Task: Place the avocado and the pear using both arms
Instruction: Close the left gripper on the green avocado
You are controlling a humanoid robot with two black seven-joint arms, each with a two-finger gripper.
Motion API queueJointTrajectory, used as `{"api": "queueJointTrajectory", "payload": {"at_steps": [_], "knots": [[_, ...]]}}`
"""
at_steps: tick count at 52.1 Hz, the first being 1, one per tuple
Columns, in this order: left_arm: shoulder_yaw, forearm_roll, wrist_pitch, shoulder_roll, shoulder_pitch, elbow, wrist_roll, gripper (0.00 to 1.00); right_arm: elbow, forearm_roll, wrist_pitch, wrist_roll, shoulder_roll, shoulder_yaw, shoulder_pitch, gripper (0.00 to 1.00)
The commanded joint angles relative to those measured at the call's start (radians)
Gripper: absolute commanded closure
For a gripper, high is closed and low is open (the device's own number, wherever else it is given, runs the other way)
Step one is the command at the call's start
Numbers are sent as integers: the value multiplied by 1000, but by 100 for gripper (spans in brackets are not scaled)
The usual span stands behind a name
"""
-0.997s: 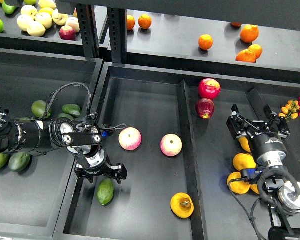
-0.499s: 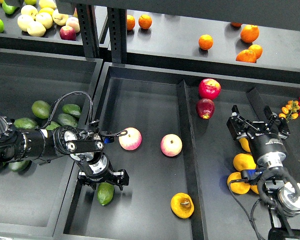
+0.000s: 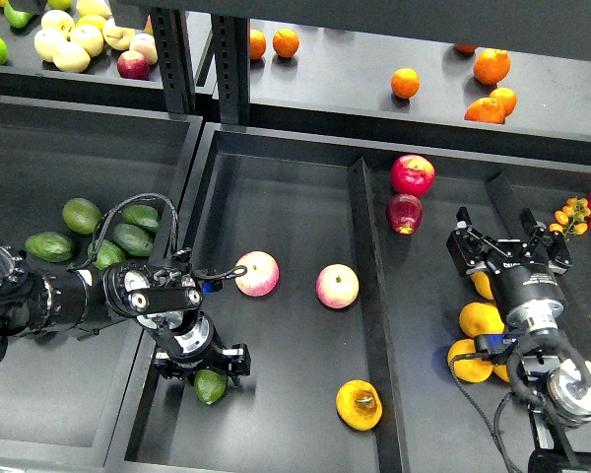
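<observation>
The bright green avocado (image 3: 211,387) lies at the front left of the middle tray (image 3: 276,197), partly covered by my left gripper (image 3: 203,369). That gripper is low over it, open, with a finger on each side of the fruit. The squat yellow-orange pear (image 3: 360,404) with a dark hollow lies at the tray's front right, free. My right gripper (image 3: 500,241) is open and empty above the right tray, far from both fruits.
Two pink apples (image 3: 257,273) (image 3: 337,286) lie mid-tray. Red apples (image 3: 412,174) sit beyond the divider (image 3: 369,296). Darker avocados (image 3: 81,215) lie in the left tray. Yellow fruits (image 3: 480,318) lie under the right arm. Oranges (image 3: 492,66) are on the back shelf.
My left gripper has moved down and toward the front, from above the avocado to straddling it. The left arm has shifted toward the front, uncovering more dark avocados. The right arm has not moved.
</observation>
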Motion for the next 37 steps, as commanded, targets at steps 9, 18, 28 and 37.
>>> {"api": "queueJointTrajectory", "payload": {"at_steps": [9, 18, 28, 37], "knots": [[-57, -3, 0, 4, 39, 14, 0, 71, 0, 0, 3, 0, 0, 0, -13, 0], [-100, -6, 0, 5, 44, 24, 0, 84, 0, 0, 5, 0, 0, 0, -25, 0], [-155, -22, 0, 16, -22, 17, 0, 83, 0, 0, 8, 0, 0, -2, -27, 0], [-192, -89, 0, 102, -123, 28, 0, 82, 0, 0, 8, 0, 0, -9, -27, 0]]}}
